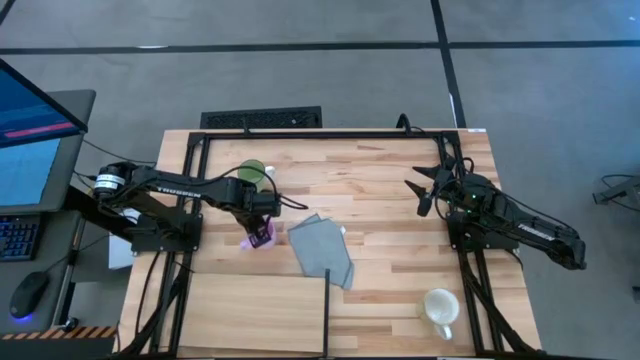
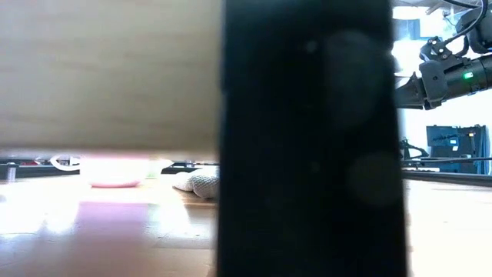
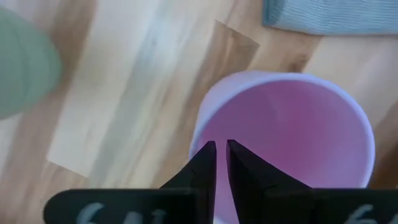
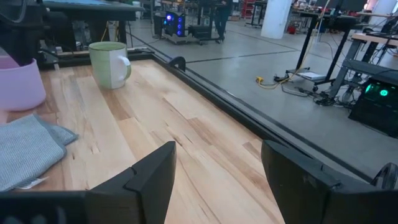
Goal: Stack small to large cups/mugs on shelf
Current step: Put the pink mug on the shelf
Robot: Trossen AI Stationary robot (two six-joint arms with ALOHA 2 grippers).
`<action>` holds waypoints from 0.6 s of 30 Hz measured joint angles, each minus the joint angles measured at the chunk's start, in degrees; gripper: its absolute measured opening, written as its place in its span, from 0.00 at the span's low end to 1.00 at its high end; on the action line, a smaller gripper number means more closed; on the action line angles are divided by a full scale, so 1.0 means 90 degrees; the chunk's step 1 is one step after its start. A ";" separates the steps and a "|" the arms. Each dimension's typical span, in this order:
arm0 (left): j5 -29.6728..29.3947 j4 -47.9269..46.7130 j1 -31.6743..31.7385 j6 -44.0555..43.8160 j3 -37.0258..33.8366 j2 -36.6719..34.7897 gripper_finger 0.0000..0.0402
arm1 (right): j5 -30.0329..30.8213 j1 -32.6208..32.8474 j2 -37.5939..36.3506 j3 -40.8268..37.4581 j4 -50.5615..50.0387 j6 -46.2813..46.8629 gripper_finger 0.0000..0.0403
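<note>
Jaws of the left gripper (image 3: pixel 221 163) stand nearly together, pinched over the near rim of the light purple mug (image 3: pixel 292 130), one finger inside the wall and one outside. That rim pinch looks chosen to carry the mug upright and mouth-up, so that it can take another mug or sit inside one. In the high view the left gripper (image 1: pixel 262 222) hangs over the left-centre of the tabletop (image 1: pixel 385 190) with the purple mug (image 1: pixel 260 238) just under it; whether the mug rests on the wood or is just lifted I cannot tell.

The green mug (image 1: pixel 252 172) stands farther back on the left, just beside the left arm's forearm, and shows upright with its handle out in the right wrist view (image 4: pixel 109 63). The cream-white mug (image 1: pixel 439 308) sits alone at the near right, well apart from the other two. The shelf (image 1: pixel 255 312), a pale board edged by black rails, lies at the near left, with nothing on it yet.

A grey cloth (image 1: pixel 322 250) lies folded just to the right of the purple mug, between it and the cream mug; it does not block the straight path to the shelf, though the black frame rail at the shelf's right edge is close to it. The right gripper (image 4: pixel 214 171) waits at the far right with its fingers wide apart and nothing between them.
</note>
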 joint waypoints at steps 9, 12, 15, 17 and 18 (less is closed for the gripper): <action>0.0010 -0.0002 0.0000 -0.0644 0.0000 0.0000 0.07 | 0.0000 0.0000 0.0000 0.0000 0.0000 0.0000 0.65; 0.0122 -0.0002 0.0000 -0.0683 0.0000 0.0000 0.07 | 0.0000 0.0001 -0.0001 0.0000 0.0000 0.0000 0.65; 0.0156 -0.0002 0.0000 -0.0749 0.0000 0.0000 0.09 | 0.0000 0.0001 0.0000 0.0000 0.0000 0.0000 0.65; 0.0156 -0.0002 0.0000 -0.0832 0.0000 0.0000 0.13 | 0.0000 0.0002 0.0001 0.0000 0.0000 0.0002 0.65; 0.0156 -0.0002 0.0000 -0.0860 0.0000 0.0000 0.15 | 0.0000 0.0002 -0.0001 0.0000 0.0000 0.0002 0.65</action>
